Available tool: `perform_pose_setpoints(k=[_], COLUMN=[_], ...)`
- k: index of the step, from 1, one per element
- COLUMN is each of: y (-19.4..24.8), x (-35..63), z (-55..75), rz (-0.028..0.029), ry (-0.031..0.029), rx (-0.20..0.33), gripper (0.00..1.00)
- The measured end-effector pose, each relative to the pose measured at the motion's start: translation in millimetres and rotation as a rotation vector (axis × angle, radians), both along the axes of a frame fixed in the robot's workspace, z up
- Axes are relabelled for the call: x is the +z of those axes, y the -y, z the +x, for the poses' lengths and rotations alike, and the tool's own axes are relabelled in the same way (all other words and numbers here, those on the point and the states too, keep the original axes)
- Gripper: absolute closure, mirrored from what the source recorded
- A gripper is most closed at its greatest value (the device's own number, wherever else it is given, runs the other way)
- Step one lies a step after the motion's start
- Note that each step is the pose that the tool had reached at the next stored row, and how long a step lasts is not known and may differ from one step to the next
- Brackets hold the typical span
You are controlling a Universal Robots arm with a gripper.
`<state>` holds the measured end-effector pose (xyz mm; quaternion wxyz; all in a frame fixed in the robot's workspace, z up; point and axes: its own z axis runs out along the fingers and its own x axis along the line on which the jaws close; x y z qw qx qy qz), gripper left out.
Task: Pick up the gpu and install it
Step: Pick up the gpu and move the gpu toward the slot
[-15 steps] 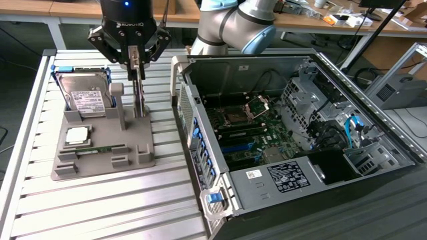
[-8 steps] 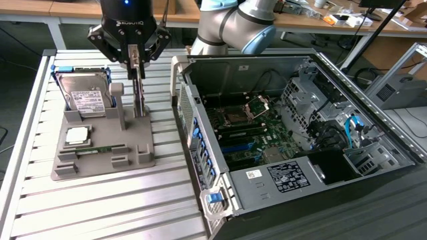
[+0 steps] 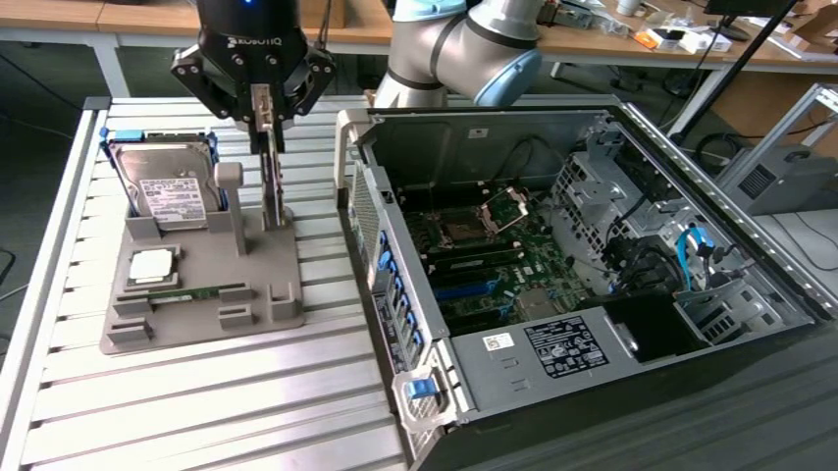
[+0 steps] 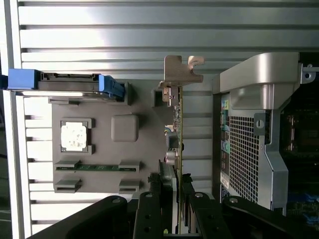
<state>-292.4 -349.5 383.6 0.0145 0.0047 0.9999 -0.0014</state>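
Note:
The gpu [image 3: 271, 177] stands on edge over the grey holder [image 3: 262, 309], a thin green card whose lower end reaches the holder's surface. My gripper [image 3: 263, 120] hangs straight above it, and its two black fingers are closed on the card's upper edge. In the wrist view the gpu [image 4: 178, 129] runs away from my gripper [image 4: 177, 196] as a narrow green strip, with the silver end bracket [image 4: 182, 69] at its far end and the black cooler beside one finger. I cannot tell whether the card still rests in its slot.
The holder also carries a hard drive [image 3: 171, 191] in a blue frame, a processor [image 3: 151, 263] and a memory stick [image 3: 196, 291]. The open computer case [image 3: 392, 196] lies at the exterior view's right, motherboard [image 3: 492, 265] exposed. All rest on a slatted metal table [image 3: 196, 412].

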Motion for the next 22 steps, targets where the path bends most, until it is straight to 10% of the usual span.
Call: perform_pose_setpoints(k=[22], y=[0.0], x=[8.0], z=[0.0], rz=[0.0005], ry=[-0.0001], rx=[0.0], gripper=[0.73])
